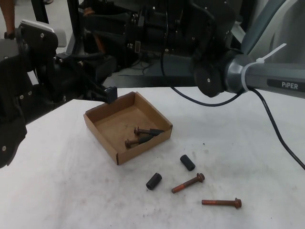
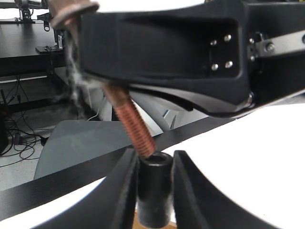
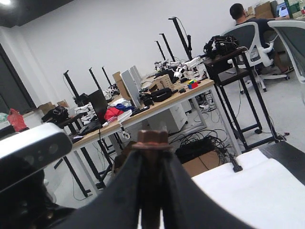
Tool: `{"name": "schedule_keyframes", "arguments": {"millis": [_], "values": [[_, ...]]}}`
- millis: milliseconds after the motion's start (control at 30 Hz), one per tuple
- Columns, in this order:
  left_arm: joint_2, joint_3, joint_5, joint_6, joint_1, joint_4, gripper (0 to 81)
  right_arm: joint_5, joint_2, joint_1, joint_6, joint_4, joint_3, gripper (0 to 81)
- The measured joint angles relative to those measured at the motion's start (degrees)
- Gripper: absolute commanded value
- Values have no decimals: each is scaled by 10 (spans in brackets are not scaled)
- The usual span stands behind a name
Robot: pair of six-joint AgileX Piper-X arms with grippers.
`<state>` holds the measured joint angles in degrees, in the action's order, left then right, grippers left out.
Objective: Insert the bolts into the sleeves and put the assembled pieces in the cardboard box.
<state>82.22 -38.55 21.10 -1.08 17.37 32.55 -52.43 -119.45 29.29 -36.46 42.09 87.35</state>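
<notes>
My left gripper (image 2: pixel 155 160) is shut on a black sleeve (image 2: pixel 153 191), held upright between its fingers. My right gripper (image 3: pixel 151 157) is shut on a rusty bolt (image 3: pixel 151 138), hex head showing past its fingertips. In the left wrist view that bolt (image 2: pixel 131 124) slants down from the right gripper's black body (image 2: pixel 162 52), its threaded tip at the sleeve's mouth. The cardboard box (image 1: pixel 143 147) holds two assembled pieces (image 1: pixel 143 130) (image 1: pixel 138 140). Two loose sleeves (image 1: pixel 154 181) (image 1: pixel 187 162) and two loose bolts (image 1: pixel 188 183) (image 1: pixel 221 202) lie on the white table in front of the box.
The left arm (image 1: pixel 28 71) stands over the table's left edge, and the right arm (image 1: pixel 228 76) reaches in from the back right. A black cable (image 1: pixel 281 138) trails across the table's right side. Dark equipment stands behind the table's far edge.
</notes>
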Motion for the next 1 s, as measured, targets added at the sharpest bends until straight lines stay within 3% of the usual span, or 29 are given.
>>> {"name": "schedule_keyframes", "arguments": {"millis": [1000], "values": [[0, 0, 0, 0, 0, 0, 8, -28, 0, -24, 19, 3, -4, 2]]}}
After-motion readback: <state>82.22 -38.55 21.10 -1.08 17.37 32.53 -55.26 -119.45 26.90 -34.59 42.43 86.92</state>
